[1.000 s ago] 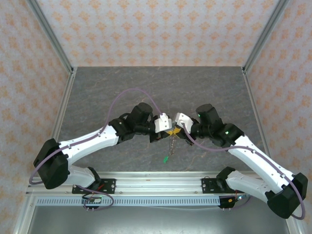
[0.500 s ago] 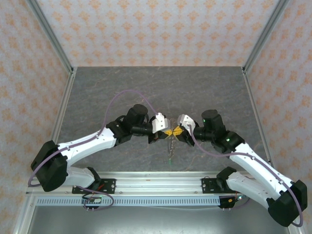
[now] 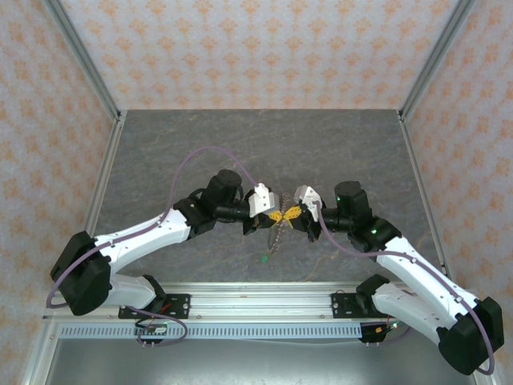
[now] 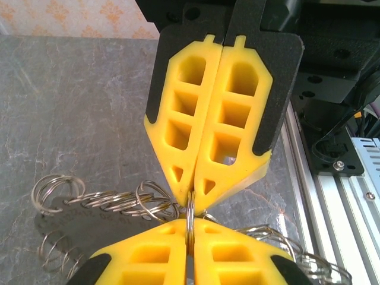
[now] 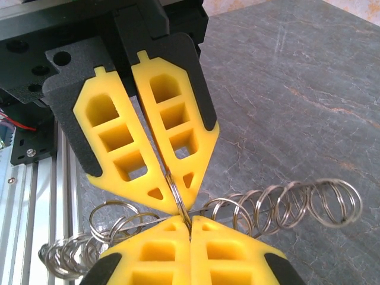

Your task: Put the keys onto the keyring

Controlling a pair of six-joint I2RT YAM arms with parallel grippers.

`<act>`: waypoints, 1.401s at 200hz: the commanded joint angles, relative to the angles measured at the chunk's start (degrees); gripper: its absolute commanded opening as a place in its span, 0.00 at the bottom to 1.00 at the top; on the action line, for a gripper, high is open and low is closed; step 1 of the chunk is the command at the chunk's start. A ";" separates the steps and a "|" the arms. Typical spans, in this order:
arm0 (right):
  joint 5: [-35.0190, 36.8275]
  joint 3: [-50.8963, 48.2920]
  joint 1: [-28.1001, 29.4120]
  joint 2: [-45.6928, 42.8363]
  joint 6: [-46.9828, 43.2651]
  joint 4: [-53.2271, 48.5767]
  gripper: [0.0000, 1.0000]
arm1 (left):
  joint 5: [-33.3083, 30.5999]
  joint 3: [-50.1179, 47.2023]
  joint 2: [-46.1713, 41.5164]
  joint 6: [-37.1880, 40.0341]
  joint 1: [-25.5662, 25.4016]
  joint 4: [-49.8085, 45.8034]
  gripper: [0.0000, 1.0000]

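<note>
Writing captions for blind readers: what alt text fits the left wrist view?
Two yellow-padded grippers, the left gripper below and the right gripper above, meet tip to tip, both shut on one thin silver metal ring. A chain of linked silver wire rings trails to both sides over the grey stone-patterned table.

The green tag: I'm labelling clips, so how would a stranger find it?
Where the left claw and right claw meet tip to tip over the grey table, a thin chain trails toward the near edge. The green tag sits at its near end, a bright green speck against dull metal links.
</note>
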 commanded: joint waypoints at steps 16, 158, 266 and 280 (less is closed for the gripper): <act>-0.44 5.58 0.21 0.77 -2.40 -3.32 0.00 | -1.70 3.59 0.54 3.75 -0.55 -4.02 0.12; 12.99 19.76 6.85 4.13 -11.59 -22.82 0.00 | -6.60 5.88 2.36 5.91 -1.78 -9.90 0.05; 7.22 9.10 5.02 0.40 -7.11 -10.64 0.14 | 1.17 1.32 -1.46 0.88 -1.08 2.11 0.00; 5.07 7.57 3.60 0.45 -5.74 -8.57 0.15 | 1.88 1.10 -1.82 0.69 -0.89 2.67 0.00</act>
